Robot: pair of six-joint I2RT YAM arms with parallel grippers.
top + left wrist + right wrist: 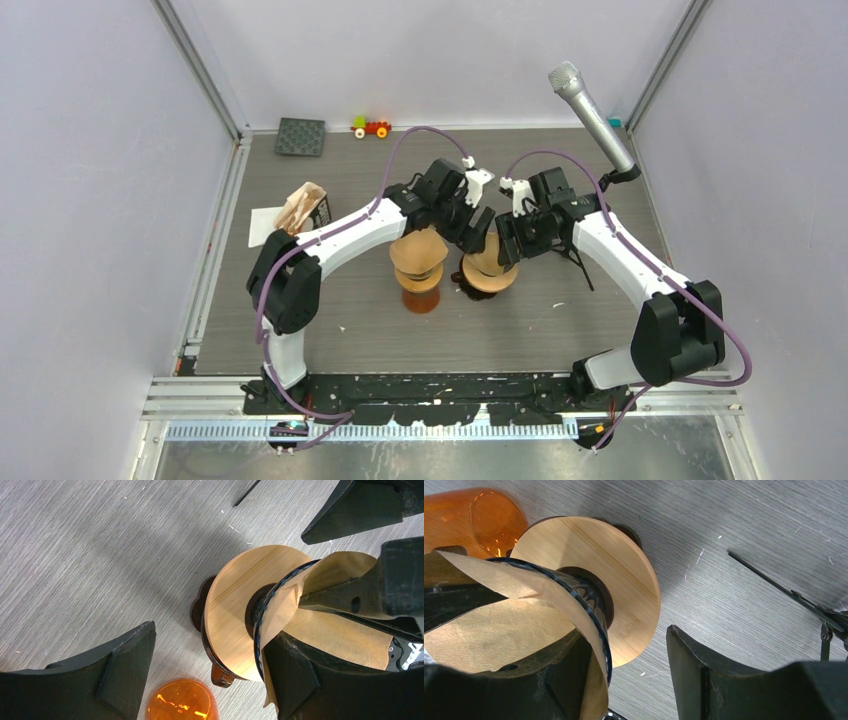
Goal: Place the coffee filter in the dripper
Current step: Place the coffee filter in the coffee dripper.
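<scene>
From above, the left gripper (474, 232) and right gripper (503, 243) meet over the wood-collared glass dripper (487, 272); at the left wrist, the jaws gape, one finger (292, 680) seemingly seating the brown paper coffee filter (345, 635) lying in the cone; the right wrist shows likewise open jaws, and no writing is legible.

A glass dripper (256, 630) with a round wooden collar (230, 610) stands on a grey wood-grain desk (100, 555). A brown paper coffee filter (340, 635) lies open in its cone. The left gripper (215, 635) has black jaws spread wide, one against the filter, one over bare desk. The right gripper (302, 567) rests one jaw in the paper. An orange translucent cup (180, 702) sits just beside the dripper.
</scene>
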